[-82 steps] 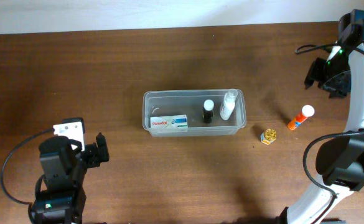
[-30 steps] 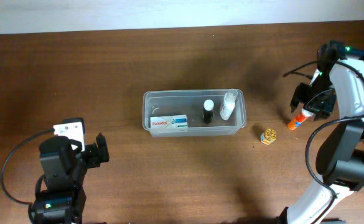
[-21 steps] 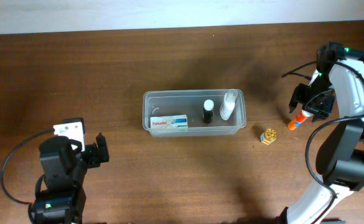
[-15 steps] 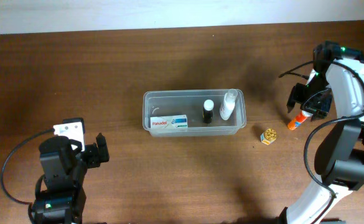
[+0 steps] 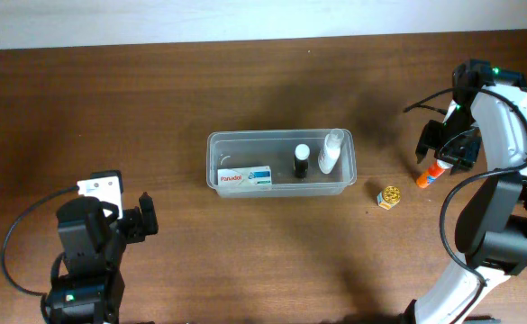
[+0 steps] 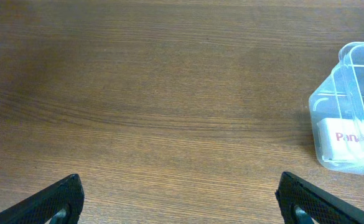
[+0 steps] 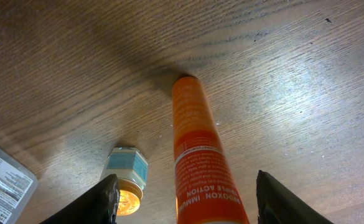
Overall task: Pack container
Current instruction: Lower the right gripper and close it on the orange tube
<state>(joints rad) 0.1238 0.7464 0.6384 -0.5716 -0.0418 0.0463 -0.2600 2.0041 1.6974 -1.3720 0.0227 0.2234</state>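
Now right gripper [image 7: 185,186] gapes wide astride the orange tube [image 7: 194,130], not touching; left gripper [image 6: 178,193] wide, empty.

overhead: top-down, far | left wrist: low, shares container [image 6: 346,93] corner | right wrist: close to table [image 7: 306,74]

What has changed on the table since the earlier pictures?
The right gripper moved from the far right corner down over the orange tube and now straddles it, open, nothing gripped. The tube, the gold jar, the container with its contents and the left gripper stayed in place.
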